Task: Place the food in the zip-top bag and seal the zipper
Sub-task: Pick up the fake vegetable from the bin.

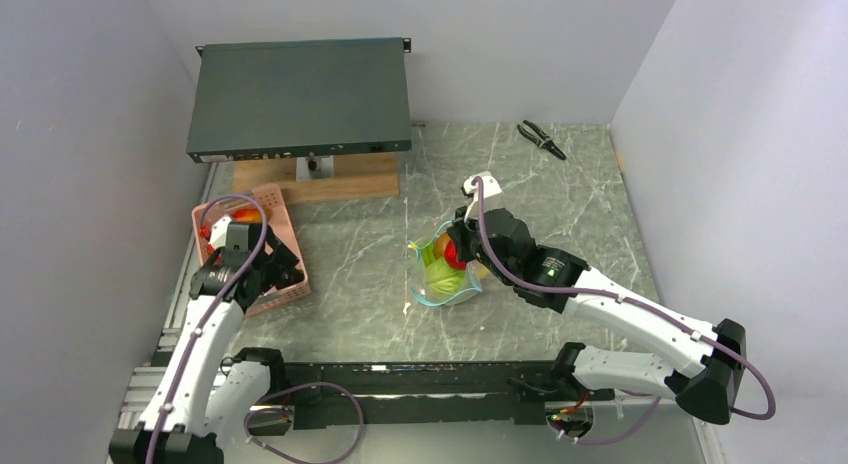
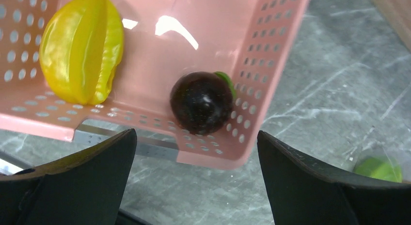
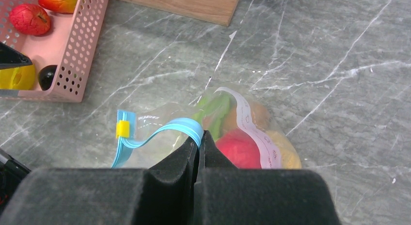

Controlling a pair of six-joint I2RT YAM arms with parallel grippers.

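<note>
From above, the left gripper (image 1: 272,267) hangs over the near right part of the pink basket (image 1: 278,206) at the left of the table. The right gripper (image 1: 455,249) sits at the zip-top bag (image 1: 440,284) in the middle, which holds red, green and yellow food (image 1: 447,274). Pliers (image 1: 541,139) lie at the far right. The left wrist view shows its fingers (image 2: 82,181) spread wide with nothing between them, above the basket's near corner, where a yellow star fruit (image 2: 80,48) and a dark purple fruit (image 2: 201,103) lie apart. In the right wrist view the fingers (image 3: 177,157) are pressed together, pinching the teal zipper (image 3: 160,133) at the bag's mouth, right of its yellow slider (image 3: 122,129). A red piece (image 3: 240,150) lies inside the bag beside them.
</note>
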